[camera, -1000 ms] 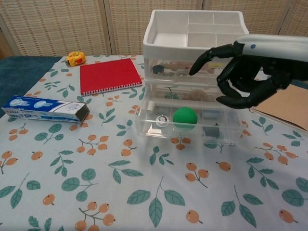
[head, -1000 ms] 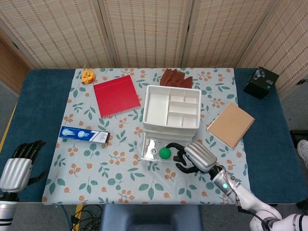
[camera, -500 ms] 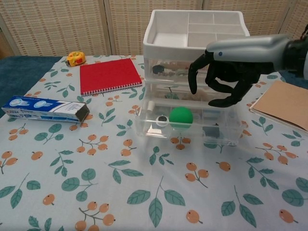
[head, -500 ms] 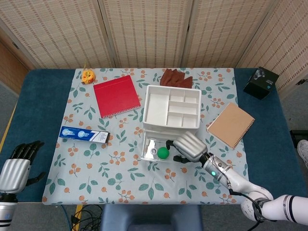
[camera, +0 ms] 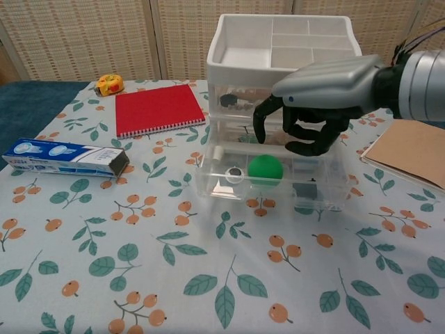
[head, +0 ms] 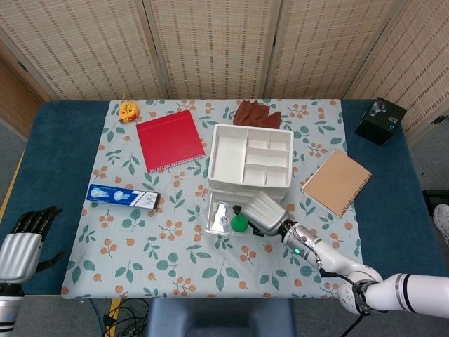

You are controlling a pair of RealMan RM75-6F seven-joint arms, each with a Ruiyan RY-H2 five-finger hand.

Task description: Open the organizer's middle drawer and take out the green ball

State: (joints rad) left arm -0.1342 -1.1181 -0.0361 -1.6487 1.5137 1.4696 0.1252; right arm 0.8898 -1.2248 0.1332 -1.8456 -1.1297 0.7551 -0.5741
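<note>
One right hand above green ball in open drawer, fingers apart, empty.

Centre frame, a green ball lies in a clear drawer of the white organizer. A silver-backed right hand has black fingers. Upper left: red notebook. The surface wears a leaf-and-orange-berry print.

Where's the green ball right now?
The green ball sits in the open clear drawer at the organizer's front, centre of the chest view, just below the right robot hand, which is not touching it.
</note>
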